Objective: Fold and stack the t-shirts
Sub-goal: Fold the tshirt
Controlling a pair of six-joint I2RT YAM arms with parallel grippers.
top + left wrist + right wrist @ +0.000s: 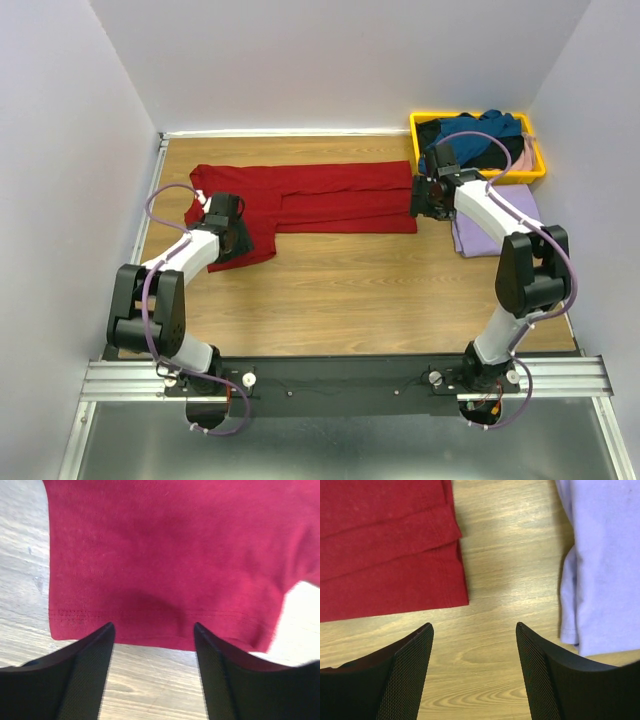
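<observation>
A dark red t-shirt (pixel 330 195) lies folded lengthwise across the back of the table, a sleeve part hanging toward the front left. My left gripper (pixel 232 238) hovers open over that left part. In the left wrist view the red hem (pixel 175 555) lies just ahead of the gripper (pixel 154 630), with bare wood between the fingers. My right gripper (pixel 418 198) stands open at the shirt's right end. The right wrist view has the red shirt (pixel 385 555) on the left, a folded lavender t-shirt (pixel 605 555) on the right and the empty gripper (pixel 474 630) over wood. The lavender t-shirt (pixel 475 238) lies partly under the right arm.
A yellow tray (pixel 414 130) at the back right corner holds a heap of teal blue (pixel 480 130), black and pale pink cloth. White walls close the table on the left, back and right. Bare wood stretches along the front between the arms.
</observation>
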